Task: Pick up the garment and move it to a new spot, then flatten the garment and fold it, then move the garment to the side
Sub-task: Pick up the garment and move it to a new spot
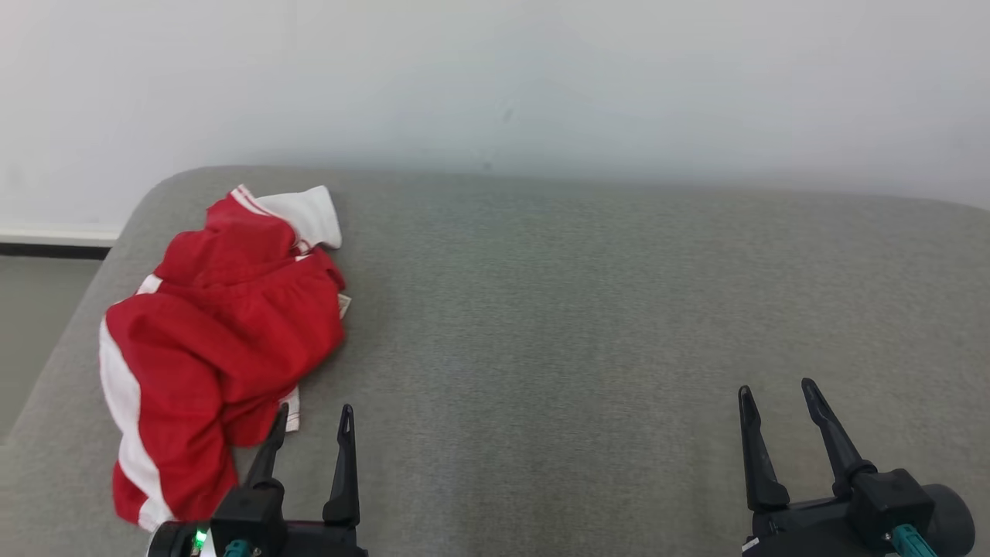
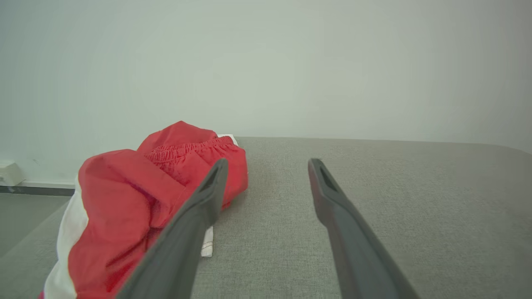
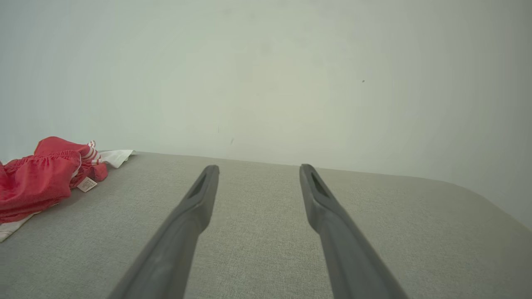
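The garment (image 1: 220,333), a crumpled red and white heap, lies at the left end of the bench (image 1: 580,309), close to its left edge. Its long axis runs near to far, the far end leaning a little right. The left tool (image 1: 313,418) sits just right of the heap's near part, fingers spread and empty. Its left finger is at the cloth's edge, but I cannot tell if it touches. The right tool (image 1: 777,387) is well apart at the near right, also spread and empty. The left arm is much the nearer, so the pick likely calls for a short shift left onto the cloth. The bench is grey woven fabric with rounded corners, stretching wide to the right. Behind it stands a plain pale wall (image 1: 495,77), with floor (image 1: 39,325) at the left.
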Robot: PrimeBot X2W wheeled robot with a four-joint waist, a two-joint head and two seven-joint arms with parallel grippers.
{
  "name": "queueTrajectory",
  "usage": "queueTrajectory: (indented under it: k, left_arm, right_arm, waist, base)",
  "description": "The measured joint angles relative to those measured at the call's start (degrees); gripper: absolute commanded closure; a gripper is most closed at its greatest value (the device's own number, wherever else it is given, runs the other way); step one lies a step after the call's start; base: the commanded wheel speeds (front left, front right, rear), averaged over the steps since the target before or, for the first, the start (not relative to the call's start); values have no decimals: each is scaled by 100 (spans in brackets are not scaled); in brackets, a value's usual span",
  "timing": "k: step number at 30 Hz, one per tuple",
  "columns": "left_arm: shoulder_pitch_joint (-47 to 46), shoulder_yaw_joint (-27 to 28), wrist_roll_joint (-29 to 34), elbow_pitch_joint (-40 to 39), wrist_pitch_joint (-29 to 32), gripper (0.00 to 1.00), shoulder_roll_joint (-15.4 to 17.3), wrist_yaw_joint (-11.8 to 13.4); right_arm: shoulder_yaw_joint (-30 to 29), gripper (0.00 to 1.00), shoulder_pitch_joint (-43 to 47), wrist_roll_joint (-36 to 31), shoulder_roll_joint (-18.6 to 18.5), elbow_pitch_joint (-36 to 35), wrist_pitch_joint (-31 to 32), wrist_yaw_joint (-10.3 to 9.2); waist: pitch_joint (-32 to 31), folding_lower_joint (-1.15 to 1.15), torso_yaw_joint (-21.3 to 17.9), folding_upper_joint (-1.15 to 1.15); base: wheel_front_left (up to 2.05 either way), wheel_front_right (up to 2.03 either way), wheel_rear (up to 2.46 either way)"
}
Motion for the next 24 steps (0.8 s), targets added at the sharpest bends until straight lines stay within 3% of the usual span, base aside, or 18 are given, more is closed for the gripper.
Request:
queueTrajectory:
  k: [17, 24]
  left_arm:
    - [-85, 99, 51, -15, 0, 0, -12, 49]
    - [-80, 211, 49, -62, -1, 0, -11, 55]
  right_arm:
    - [9, 0, -69, 0, 130, -38, -10, 101]
    - [141, 0, -259, -1, 189, 52, -14, 159]
  waist:
    - [19, 0, 1375, 0]
    - [55, 0, 1746, 0]
  base:
    - [0, 0, 0]
    - [0, 0, 0]
